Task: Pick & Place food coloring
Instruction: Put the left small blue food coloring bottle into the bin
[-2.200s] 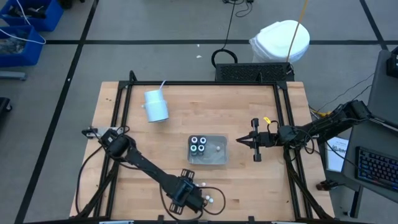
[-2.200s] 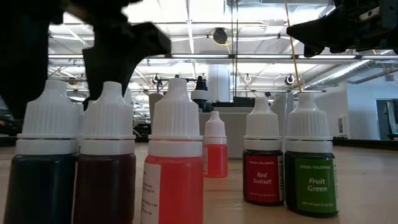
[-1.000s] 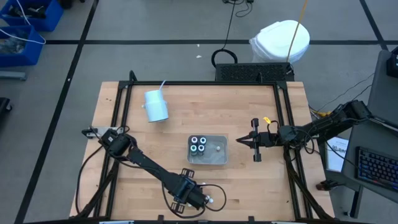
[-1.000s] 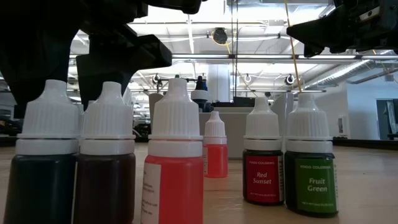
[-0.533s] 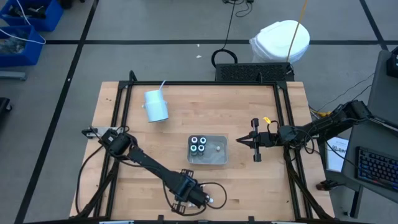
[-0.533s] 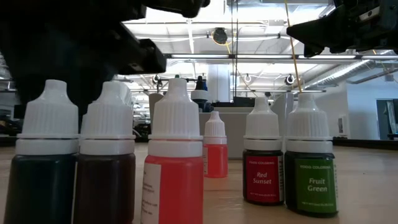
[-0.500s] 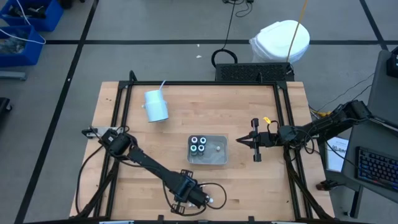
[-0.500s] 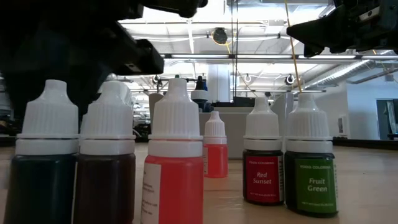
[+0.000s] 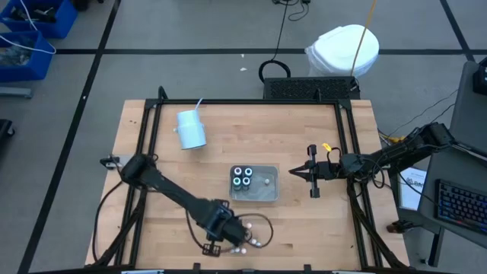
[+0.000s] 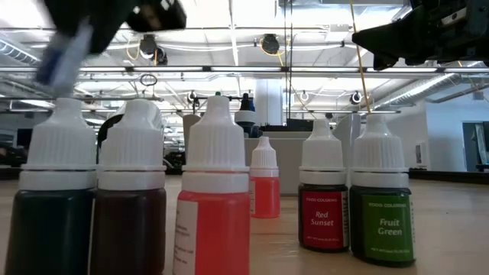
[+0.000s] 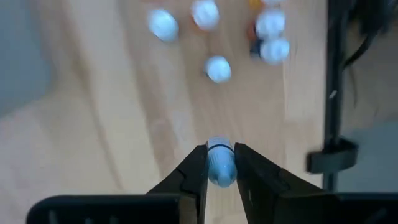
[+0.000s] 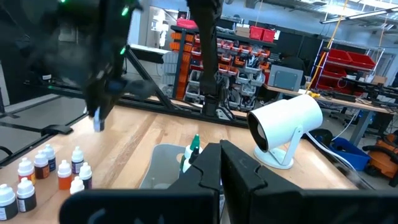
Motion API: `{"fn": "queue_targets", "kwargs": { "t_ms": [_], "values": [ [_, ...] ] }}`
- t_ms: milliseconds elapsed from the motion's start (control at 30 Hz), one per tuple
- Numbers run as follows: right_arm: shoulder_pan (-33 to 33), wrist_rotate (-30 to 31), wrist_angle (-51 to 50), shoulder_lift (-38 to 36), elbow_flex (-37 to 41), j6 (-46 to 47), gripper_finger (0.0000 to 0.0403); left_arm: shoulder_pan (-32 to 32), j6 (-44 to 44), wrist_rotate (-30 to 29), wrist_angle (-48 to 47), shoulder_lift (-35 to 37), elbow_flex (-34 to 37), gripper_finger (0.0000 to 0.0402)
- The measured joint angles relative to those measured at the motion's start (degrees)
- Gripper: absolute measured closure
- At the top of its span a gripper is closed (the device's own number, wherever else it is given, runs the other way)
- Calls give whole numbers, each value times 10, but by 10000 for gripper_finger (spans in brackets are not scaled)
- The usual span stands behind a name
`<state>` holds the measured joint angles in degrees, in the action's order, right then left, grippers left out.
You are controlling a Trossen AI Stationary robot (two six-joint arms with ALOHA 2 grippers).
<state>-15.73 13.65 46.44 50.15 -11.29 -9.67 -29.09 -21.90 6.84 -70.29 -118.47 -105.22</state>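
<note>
At the bench's front edge, left of centre, the left gripper (image 11: 219, 163) hangs above the wood with its fingers pinched on one small food coloring bottle (image 11: 219, 167), gripped by the white cap so the body hangs down; its colour is hard to make out. The other loose bottles (image 9: 253, 241) stand clustered just beside it near that edge, while four dark round ones sit in the clear tray (image 9: 268, 195) at mid-bench, probably the drop-off. Further toward the right edge, the right gripper (image 9: 299, 173) waits beside the tray, fingers pressed together and empty.

Bare surface (image 9: 304, 133) lies open between the white cup (image 9: 190, 129) and clear tray (image 9: 255, 185); bottles (image 9: 255, 242) crowd the front edge.
</note>
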Motion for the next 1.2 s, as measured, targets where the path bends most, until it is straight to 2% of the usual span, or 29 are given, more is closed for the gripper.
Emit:
{"fn": "queue_targets", "kwargs": {
  "t_ms": [200,367,600,733,933,1200],
  "values": [
    [0,0,0,0,0,0,403,52,-26,-14,-7,49,0,326],
    [0,0,0,0,0,0,403,89,29,8,-5,42,-28,326],
    [0,0,3,0,0,0,403,124,160,10,-23,-17,-200,326],
    [0,0,4,0,0,0,403,154,185,-3,-85,-67,-301,326],
    [0,1,2,0,0,-1,403,202,215,-3,-94,-92,-276,326],
    [0,1,0,0,0,-7,403,212,289,-30,-9,-114,-277,326]
  ]
}}
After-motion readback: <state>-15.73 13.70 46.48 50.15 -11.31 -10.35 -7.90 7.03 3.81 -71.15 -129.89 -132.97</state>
